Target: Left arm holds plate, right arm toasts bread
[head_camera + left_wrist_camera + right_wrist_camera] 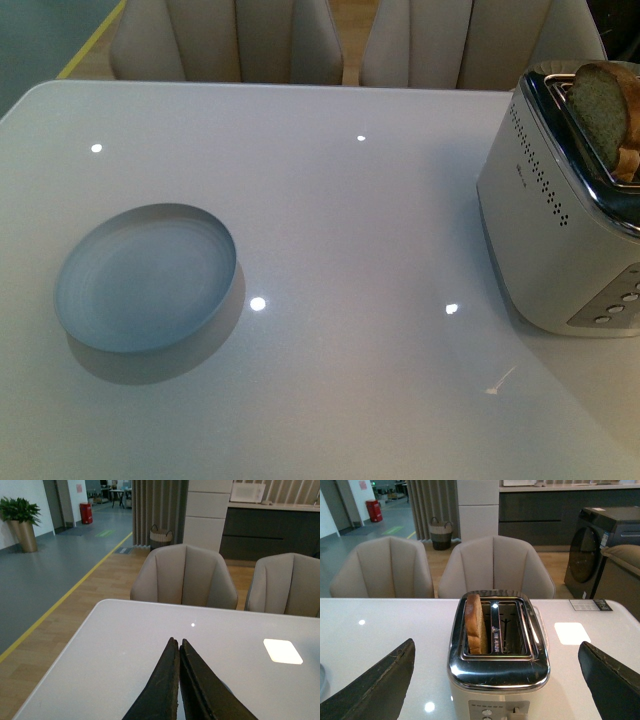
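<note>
The pale blue plate [145, 280] lies on the white table [340, 220] at the left, with nothing on it. A slice of brown bread [605, 110] stands in one slot of the cream and chrome toaster [560, 230] at the right edge. Neither arm appears in the front view. In the left wrist view my left gripper [176, 641] is shut, its black fingers pressed together with nothing between them, with the plate's rim peeking out behind them. In the right wrist view my right gripper [496, 645] is wide open, facing the toaster [497, 680]. The bread [474, 625] sits in one slot, and the other slot is empty.
Beige chairs [184, 575] stand along the table's far edge. The toaster's buttons and lever [515, 711] face my right gripper. A sliver of the plate's rim [321, 680] shows at the edge of the right wrist view.
</note>
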`<act>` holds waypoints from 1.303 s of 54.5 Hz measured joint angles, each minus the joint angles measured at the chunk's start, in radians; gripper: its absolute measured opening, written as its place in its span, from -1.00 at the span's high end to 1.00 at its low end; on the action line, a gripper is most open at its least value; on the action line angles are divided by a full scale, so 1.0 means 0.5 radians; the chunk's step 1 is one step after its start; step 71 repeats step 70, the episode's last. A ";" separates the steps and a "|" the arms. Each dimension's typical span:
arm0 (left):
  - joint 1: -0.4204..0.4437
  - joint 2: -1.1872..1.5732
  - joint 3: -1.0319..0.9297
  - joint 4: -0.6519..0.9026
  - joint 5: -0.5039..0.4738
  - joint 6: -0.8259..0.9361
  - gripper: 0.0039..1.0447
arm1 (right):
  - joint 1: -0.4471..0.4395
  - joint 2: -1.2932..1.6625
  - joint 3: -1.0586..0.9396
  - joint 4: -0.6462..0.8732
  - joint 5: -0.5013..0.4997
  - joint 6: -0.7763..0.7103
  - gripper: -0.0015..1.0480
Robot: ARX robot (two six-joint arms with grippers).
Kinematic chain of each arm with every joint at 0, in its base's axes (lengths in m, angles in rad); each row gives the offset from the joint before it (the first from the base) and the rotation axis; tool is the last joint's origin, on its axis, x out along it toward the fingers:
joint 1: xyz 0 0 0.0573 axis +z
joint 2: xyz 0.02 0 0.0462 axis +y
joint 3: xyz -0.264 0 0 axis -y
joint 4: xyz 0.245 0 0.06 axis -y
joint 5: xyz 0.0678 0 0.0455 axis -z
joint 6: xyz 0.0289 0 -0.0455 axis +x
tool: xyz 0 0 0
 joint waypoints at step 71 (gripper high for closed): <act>0.000 -0.027 0.000 -0.014 -0.001 0.004 -0.86 | 0.000 0.000 0.000 0.000 0.000 0.000 -0.83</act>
